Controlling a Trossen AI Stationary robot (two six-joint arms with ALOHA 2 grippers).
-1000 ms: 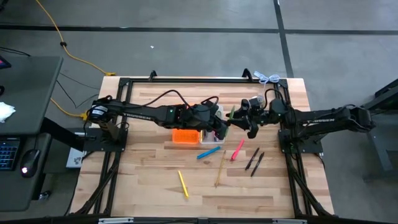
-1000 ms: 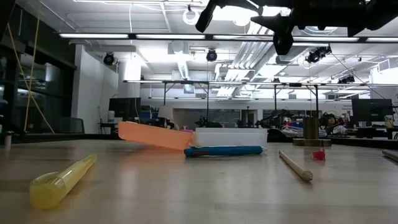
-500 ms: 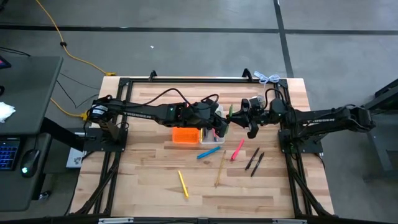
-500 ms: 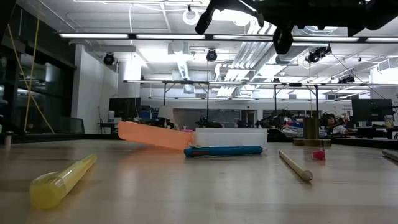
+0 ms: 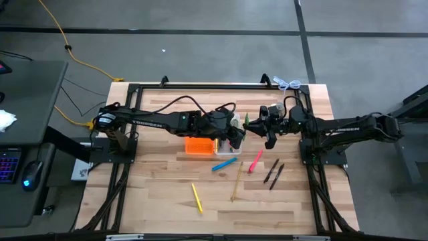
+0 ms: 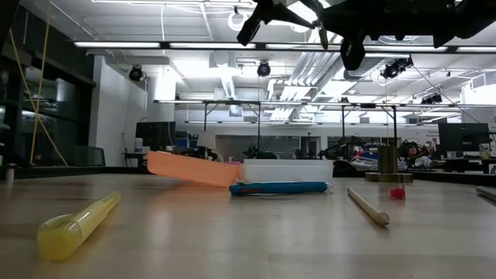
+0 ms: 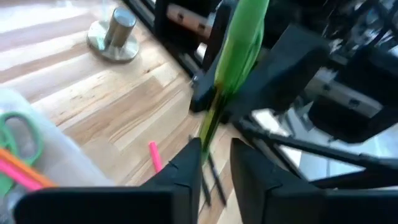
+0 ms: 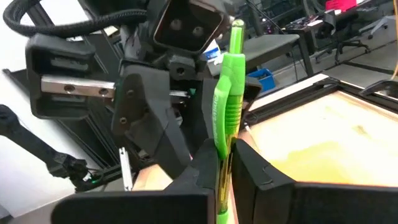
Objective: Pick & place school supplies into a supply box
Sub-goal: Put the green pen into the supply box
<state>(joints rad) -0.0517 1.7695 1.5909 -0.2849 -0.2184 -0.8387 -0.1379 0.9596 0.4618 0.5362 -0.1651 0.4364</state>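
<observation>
**Green marker held between our two arms above the table**

We see the yellow marker (image 5: 196,198) lying alone on the table (image 5: 154,187), well apart from both sets of fingers. Our left gripper (image 5: 239,136) hovers above the supply box (image 5: 212,145), whose orange half lies next to the clear tray; in the left wrist view the green-handled scissors (image 7: 17,140) lie in that tray. The left fingers (image 7: 186,168) stand slightly parted, and the green marker (image 7: 233,59) runs up from the gap between them; we cannot tell whether they touch it. The blue pen (image 5: 225,163) lies just beside the box, below the left fingers, with the tan pencil (image 5: 237,181) and the pink marker (image 5: 255,161) near it. Our right gripper (image 5: 249,124) meets the left one head-on, and its fingers (image 8: 205,168) are closed on the green marker, which stands up between them. Two black pens (image 5: 273,173) lie on the table below the right arm. The silver bell-shaped object (image 7: 115,34) stands beyond the left fingers.
</observation>
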